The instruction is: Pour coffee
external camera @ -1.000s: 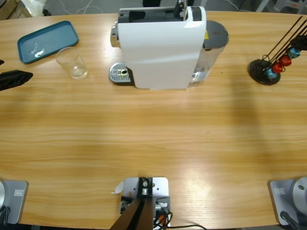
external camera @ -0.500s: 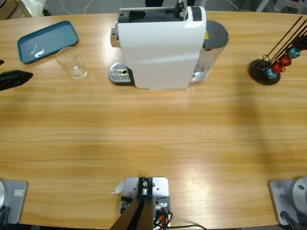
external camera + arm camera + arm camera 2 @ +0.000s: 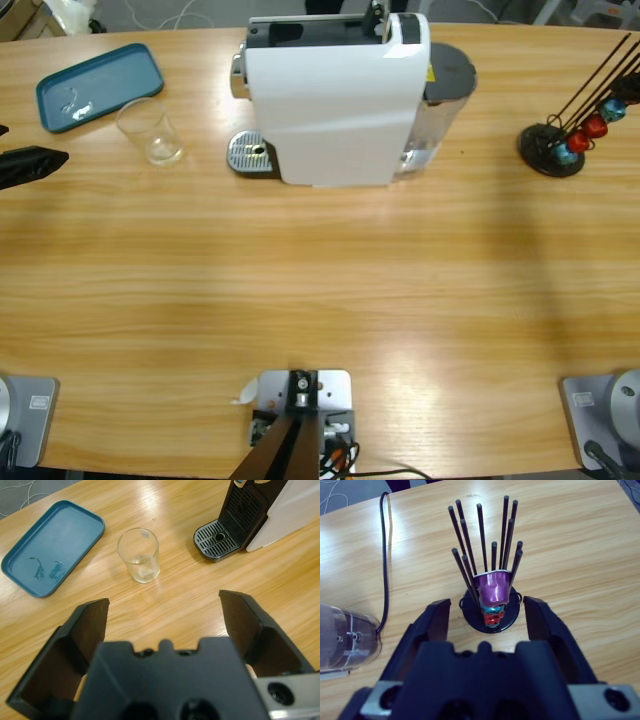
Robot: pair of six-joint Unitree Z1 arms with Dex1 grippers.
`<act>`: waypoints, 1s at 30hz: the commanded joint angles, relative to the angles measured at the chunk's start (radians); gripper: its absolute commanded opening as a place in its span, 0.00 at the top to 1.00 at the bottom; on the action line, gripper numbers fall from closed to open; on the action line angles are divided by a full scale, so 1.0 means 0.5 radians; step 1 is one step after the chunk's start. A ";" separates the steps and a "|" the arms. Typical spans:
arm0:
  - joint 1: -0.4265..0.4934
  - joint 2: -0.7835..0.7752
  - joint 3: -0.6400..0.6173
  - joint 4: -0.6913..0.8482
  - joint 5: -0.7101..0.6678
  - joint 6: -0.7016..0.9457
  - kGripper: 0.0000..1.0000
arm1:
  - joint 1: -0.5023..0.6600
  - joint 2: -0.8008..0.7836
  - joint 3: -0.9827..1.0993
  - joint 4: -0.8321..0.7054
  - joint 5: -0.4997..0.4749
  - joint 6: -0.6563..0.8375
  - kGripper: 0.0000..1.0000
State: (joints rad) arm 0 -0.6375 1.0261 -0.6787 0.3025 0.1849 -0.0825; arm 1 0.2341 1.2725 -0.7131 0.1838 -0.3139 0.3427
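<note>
The left gripper (image 3: 165, 612) pointed at the glass (image 3: 139, 555), jaws spread wide and holding nothing, which read as a line-up for a grasp not yet begun. In the high view only its black tip (image 3: 30, 165) showed at the left edge, well apart from the glass at upper left. The glass stood upright on the worktop (image 3: 320, 290), between the tray (image 3: 98, 85) and the drip grate (image 3: 250, 153) of the machine (image 3: 335, 95), not under the spout; it probably had to go onto the grate first. No coffee could be made out: the glass looked clear and empty, with only a pale glint at its base. The teal tray held nothing but a few faint marks or drops. The right gripper (image 3: 487, 610) hung above the capsule rack (image 3: 490, 580) at the right edge of the high view, jaws open on either side of its rods and gripping nothing. A purple capsule (image 3: 493, 587) sat between the rods with a blue and a red one below it, likely parked there for loading the machine. A clear tank (image 3: 345, 637) and black cable (image 3: 385, 555) lay at the right wrist view's left.
</note>
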 commanded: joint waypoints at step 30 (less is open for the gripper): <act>-0.017 -0.006 0.069 -0.022 0.016 -0.028 0.05 | -0.063 0.065 0.067 -0.058 0.053 -0.022 0.14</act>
State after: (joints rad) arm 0 -0.6375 1.0261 -0.6787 0.3025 0.1849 -0.0825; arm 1 0.2100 1.2907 -0.7121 0.1555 -0.2968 0.3417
